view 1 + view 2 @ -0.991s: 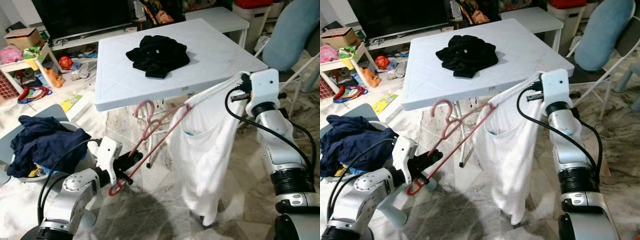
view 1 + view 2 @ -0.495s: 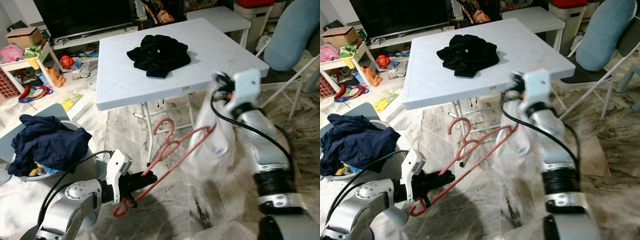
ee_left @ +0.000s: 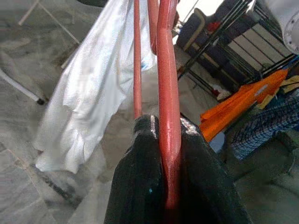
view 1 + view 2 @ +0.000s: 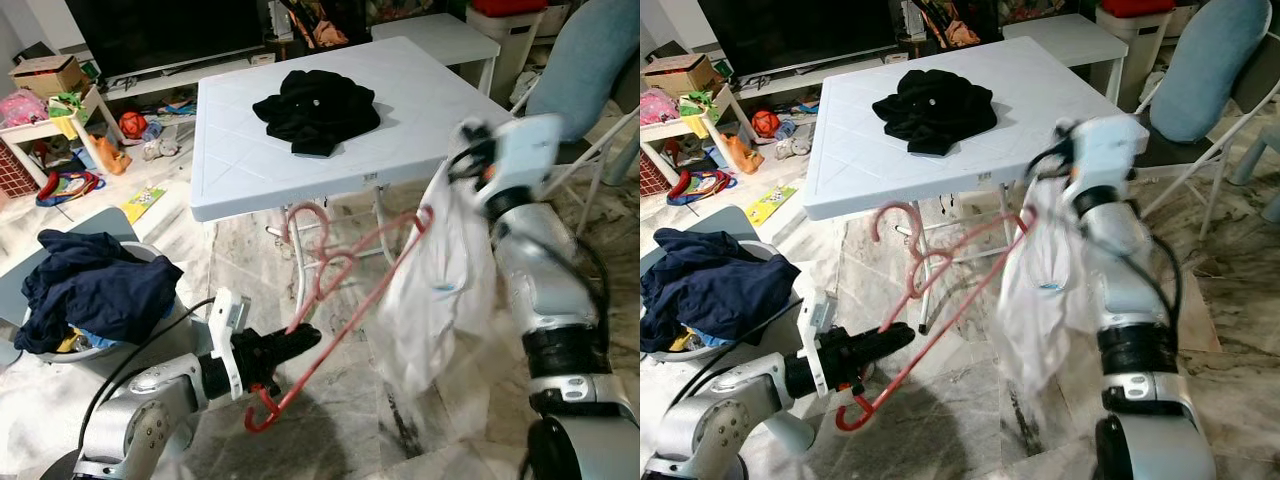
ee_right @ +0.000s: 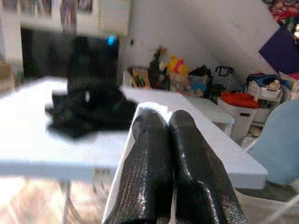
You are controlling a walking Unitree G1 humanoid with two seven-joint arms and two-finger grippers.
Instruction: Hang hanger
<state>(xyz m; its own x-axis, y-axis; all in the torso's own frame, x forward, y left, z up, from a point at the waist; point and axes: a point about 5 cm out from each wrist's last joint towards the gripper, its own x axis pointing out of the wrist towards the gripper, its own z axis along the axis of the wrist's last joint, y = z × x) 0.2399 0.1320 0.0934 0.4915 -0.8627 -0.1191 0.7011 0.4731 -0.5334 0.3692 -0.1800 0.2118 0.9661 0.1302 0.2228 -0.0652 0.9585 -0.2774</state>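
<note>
Raised: right tool [image 4: 462, 165] with white shirt [image 4: 432, 290] | basin [image 4: 22, 285]: dark clothes [image 4: 90, 285]

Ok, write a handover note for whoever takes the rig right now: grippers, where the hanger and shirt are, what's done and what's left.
Left gripper: shut on the red hanger, held low in front of the white table, hook end pointing up.
Right gripper: shut on the white shirt, lifted beside the table's near right corner.
The far tip of the hanger sits at the shirt's top edge; whether it is inside the shirt cannot be told.
A black garment lies on the table, and dark blue clothes fill a basket on the floor to the left.
Done: both pieces picked up.
Left: seat the shirt on the hanger, then hang it.
</note>
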